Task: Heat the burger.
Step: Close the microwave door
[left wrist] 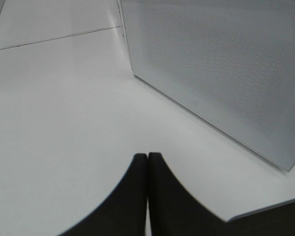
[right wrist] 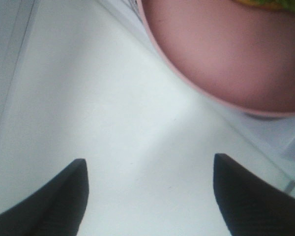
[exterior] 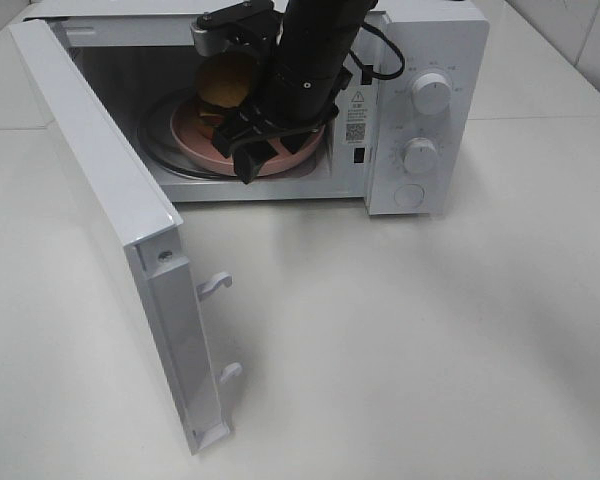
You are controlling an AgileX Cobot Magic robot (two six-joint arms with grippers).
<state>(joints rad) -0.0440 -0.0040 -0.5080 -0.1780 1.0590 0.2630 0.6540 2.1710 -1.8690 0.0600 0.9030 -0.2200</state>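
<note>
Inside the open oven, just beyond the tips of the right gripper (right wrist: pixel 150 194), sits the round burger (exterior: pixel 225 85) with a glossy golden-brown bun, green lettuce and a dark patty. It rests on a round pink plate (exterior: pixel 195 130), and in the right wrist view only a thin strip of the burger's green and yellow edge shows at the far side of this plate. The two black fingers (right wrist: pixel 64 201) of the right gripper are wide apart and they hold nothing. The near rim of the plate lies in front of them, not touching them, and a pale surface is under them. Under the plate a dark ring of the round glass turntable (exterior: pixel 158 150) can be seen. All this is within the white box-shaped microwave oven (exterior: pixel 450 40). The oven has two round white knobs (exterior: pixel 432 95) and a round button (exterior: pixel 410 195) on its panel, to the side of the black right arm. The white door (exterior: pixel 110 200) stands fully open, with two small latch hooks (exterior: pixel 215 285) on its edge. The left gripper (left wrist: pixel 147 158) has its black fingers pressed together, empty, over the white table (left wrist: pixel 54 123). The perforated outer face of the door is just ahead of its tips.
</note>
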